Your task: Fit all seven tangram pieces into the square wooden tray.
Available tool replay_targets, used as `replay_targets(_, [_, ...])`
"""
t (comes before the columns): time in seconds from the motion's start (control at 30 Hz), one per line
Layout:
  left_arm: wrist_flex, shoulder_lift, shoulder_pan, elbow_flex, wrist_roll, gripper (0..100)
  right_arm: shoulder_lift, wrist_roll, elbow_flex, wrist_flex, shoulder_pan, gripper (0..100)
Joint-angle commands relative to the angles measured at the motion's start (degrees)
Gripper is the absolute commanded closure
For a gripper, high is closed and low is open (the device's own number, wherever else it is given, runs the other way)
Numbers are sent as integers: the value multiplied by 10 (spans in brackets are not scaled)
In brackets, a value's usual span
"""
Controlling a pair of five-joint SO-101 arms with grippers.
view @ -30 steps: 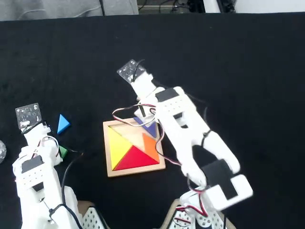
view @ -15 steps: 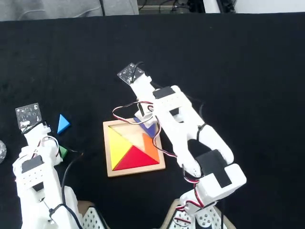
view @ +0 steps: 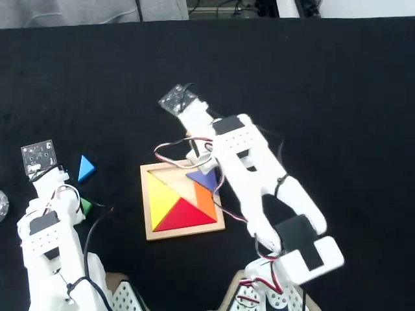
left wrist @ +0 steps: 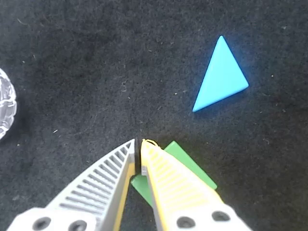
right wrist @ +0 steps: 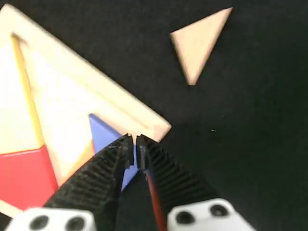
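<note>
The square wooden tray (view: 148,227) holds a yellow triangle (view: 159,197), a red triangle (view: 186,214), an orange piece (view: 206,199) and a blue piece (view: 203,177). My right gripper (view: 196,159) hangs shut over the tray's far right corner. In the right wrist view its shut tips (right wrist: 135,142) sit above the blue piece (right wrist: 102,130), just inside the tray rim (right wrist: 120,106). An orange triangle (right wrist: 199,41) lies on the cloth beyond that corner. My left gripper (left wrist: 137,144) is shut, with its tips over a green piece (left wrist: 190,167). A light blue triangle (left wrist: 221,77) lies apart from it.
Black cloth covers the table (view: 324,97). A clear round object (left wrist: 4,103) sits at the table's left edge, near the left arm. The green piece (view: 86,207) and light blue triangle (view: 85,167) lie left of the tray. The table's far half and right side are open.
The right arm shifted slightly, and the blue piece now lies a little further into the tray's far right corner. The left arm has kept still.
</note>
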Motion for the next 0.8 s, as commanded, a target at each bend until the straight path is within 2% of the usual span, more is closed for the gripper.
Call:
replay_targets(0.0, [1, -7, 8, -24, -3, 967, -35, -4, -3, 9, 23, 982])
replay_targets(0.23, [1, -7, 8, -24, -3, 967, -34, 79, 8, 120, 44, 982])
replay_targets(0.53, [1, -7, 8, -24, -3, 967, -32, 100, 53, 100, -20, 982])
replay_targets(0.77, [1, -7, 8, -24, -3, 967, -32, 99, 70, 39, -19, 982])
